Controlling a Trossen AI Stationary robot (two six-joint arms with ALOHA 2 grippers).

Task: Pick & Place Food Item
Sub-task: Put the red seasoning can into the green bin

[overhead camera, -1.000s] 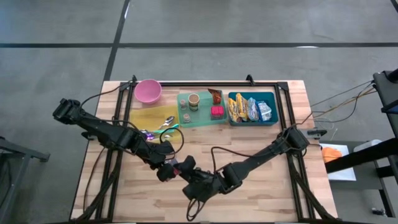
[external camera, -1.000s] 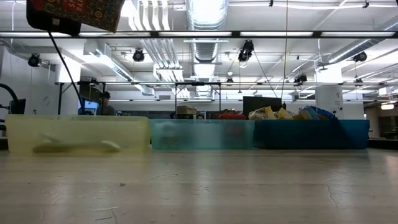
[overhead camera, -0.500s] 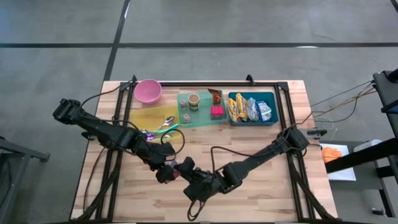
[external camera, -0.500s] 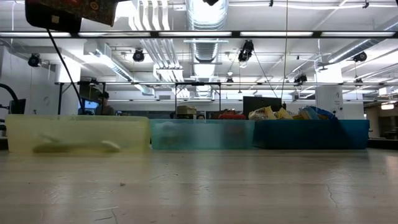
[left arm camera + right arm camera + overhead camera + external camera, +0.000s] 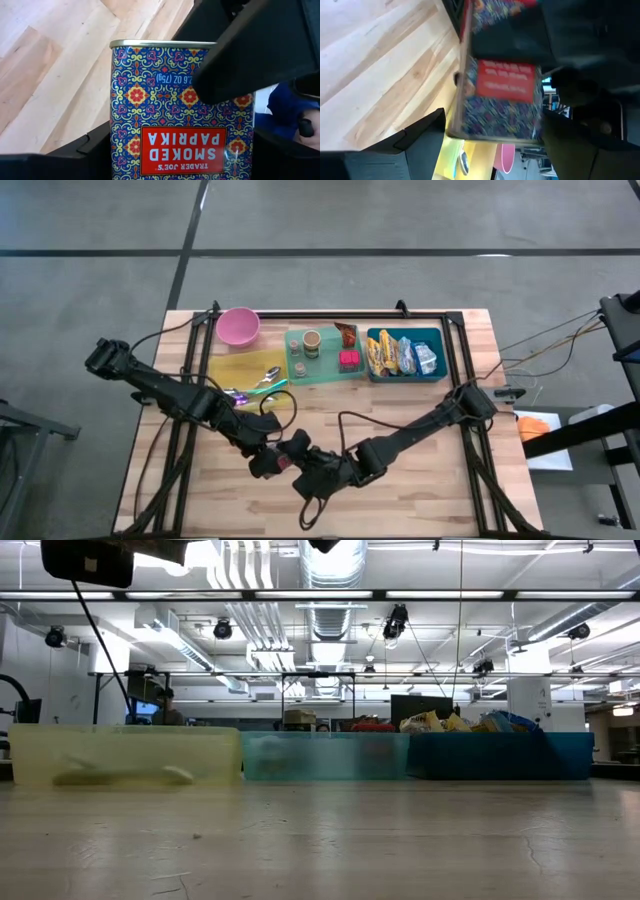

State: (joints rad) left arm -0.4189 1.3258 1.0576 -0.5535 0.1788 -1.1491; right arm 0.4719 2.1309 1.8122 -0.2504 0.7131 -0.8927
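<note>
My left gripper (image 5: 268,463) and right gripper (image 5: 300,463) meet above the table's (image 5: 440,490) near middle, both apparently clamped on the paprika tin (image 5: 180,112), its label upside down, mid-handover, it seems. The overhead view hides the tin, so who bears its weight is unclear.

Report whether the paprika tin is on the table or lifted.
Lifted: the paprika tin hangs between left claw and right claw; low view shows nothing standing there.
</note>
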